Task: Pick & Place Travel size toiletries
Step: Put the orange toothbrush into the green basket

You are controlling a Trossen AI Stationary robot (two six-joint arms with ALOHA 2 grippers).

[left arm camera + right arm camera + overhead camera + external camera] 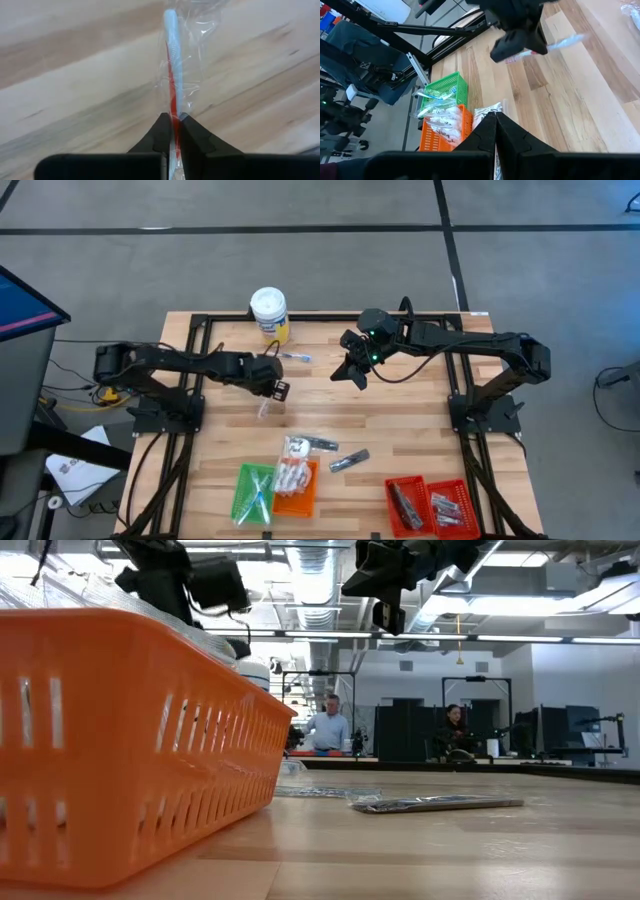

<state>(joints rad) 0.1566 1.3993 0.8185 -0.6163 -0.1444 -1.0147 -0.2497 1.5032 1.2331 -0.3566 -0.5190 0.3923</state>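
Left gripper [172, 125]: clamped on clear-wrapped toothbrush [171, 60], above desk [75, 100]. Right gripper [495, 122]: closed, empty, raised.

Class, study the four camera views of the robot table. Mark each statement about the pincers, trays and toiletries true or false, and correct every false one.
1. The left pincer is shut on a clear-wrapped toothbrush. True.
2. The right pincer is holding a white packet. False: it is shut and empty, raised above the table.
3. The green tray and the orange tray stand side by side at the near edge. True.
4. The white-lidded tub lies inside the red tray. False: it stands upright on the table near the far edge.
5. A second wrapped toothbrush lies on the table beside the tub. True.
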